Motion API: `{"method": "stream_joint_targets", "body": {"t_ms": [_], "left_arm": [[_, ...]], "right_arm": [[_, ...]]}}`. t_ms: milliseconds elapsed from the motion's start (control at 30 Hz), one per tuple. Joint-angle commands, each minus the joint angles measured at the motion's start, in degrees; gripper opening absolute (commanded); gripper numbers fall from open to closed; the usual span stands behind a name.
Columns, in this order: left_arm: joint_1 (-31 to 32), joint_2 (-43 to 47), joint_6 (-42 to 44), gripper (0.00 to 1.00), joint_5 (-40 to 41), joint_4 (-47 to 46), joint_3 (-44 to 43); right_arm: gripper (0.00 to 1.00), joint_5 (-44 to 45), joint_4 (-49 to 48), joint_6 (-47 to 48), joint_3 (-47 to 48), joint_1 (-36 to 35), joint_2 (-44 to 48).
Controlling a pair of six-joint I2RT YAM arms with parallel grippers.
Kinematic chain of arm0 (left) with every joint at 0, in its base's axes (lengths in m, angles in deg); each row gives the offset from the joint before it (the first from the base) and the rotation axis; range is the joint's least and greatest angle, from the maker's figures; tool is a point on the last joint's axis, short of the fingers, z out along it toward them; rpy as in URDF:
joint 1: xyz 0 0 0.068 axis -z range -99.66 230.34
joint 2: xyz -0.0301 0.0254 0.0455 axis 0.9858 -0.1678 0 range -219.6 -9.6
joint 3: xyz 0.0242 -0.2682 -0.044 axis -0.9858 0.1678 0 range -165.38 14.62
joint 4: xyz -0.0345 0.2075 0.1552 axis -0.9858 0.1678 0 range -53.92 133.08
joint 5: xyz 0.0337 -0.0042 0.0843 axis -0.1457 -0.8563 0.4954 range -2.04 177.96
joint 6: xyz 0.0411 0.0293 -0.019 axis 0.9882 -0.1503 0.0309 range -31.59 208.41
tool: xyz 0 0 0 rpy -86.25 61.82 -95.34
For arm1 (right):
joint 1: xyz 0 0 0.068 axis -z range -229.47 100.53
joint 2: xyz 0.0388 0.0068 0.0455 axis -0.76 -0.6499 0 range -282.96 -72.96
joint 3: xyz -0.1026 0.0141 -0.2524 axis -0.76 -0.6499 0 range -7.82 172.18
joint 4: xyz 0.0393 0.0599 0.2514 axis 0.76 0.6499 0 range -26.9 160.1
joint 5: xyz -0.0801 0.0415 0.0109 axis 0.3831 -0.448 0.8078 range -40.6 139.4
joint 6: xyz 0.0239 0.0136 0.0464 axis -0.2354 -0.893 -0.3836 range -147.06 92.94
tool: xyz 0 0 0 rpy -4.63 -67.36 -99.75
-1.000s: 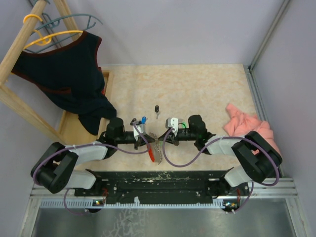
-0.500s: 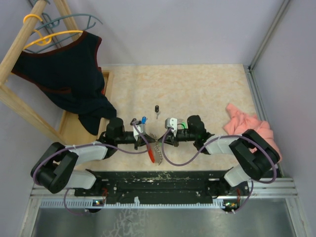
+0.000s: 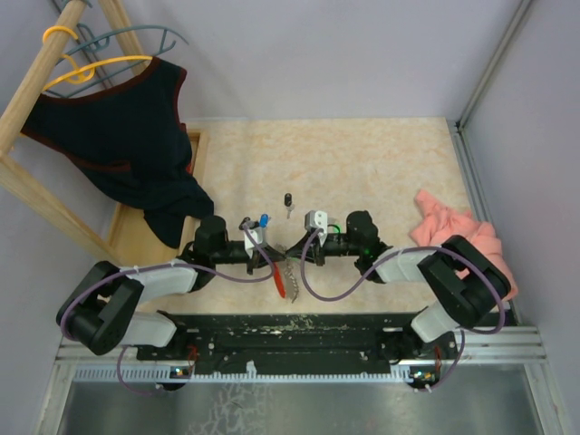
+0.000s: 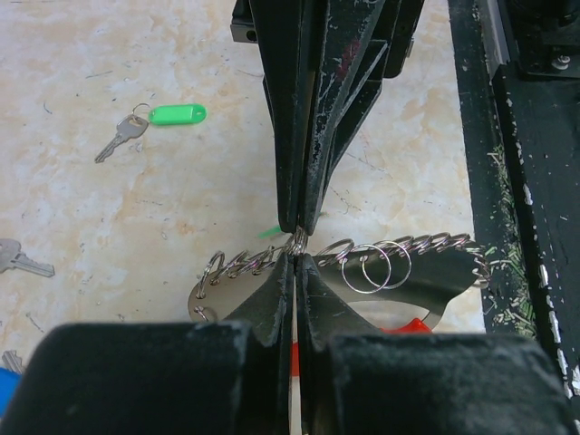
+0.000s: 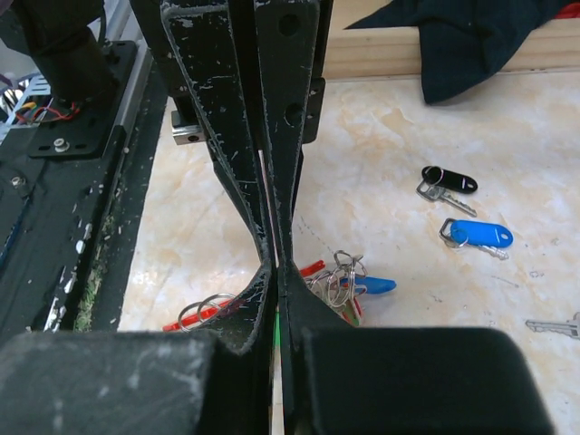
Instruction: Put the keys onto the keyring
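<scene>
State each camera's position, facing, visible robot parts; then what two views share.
Top external: overhead, behind bases, facing beige table; left arm, right arm.
Left wrist: wrist-mounted, along shut left gripper at red-grey toothed keyring.
Right wrist: wrist-mounted, along shut right gripper toward blue-tagged key.
Shared: both wrist views show keyring.

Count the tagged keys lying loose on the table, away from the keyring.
4: a black-tagged key and a blue-tagged key close together in the right wrist view, a green-tagged key in the left wrist view, and another black-tagged key farther back in the top external view. More may be hidden.
</scene>
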Motion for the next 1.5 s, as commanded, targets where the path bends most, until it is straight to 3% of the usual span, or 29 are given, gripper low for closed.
{"method": "stream_joint_targets", "body": {"t_ms": [0,500,1467], "left_arm": [[0.2,-0.2,-0.8,0.02,-1.3,-3.1,-0.8],[0.2,0.6,-1.0,0.02,0.8,-4.0,0.1],[0.2,0.7,-1.8,0.02,0.0,-5.4,0.5]], "right_arm": [[0.0,-2.0,-4.5,-1.7,2.2,-0.7,-1.0],[0.0,3.9,7.9,5.3,-0.3,0.2,6.5],[0.0,6.0,3.5,3.9,-2.0,0.3,3.6]]}}
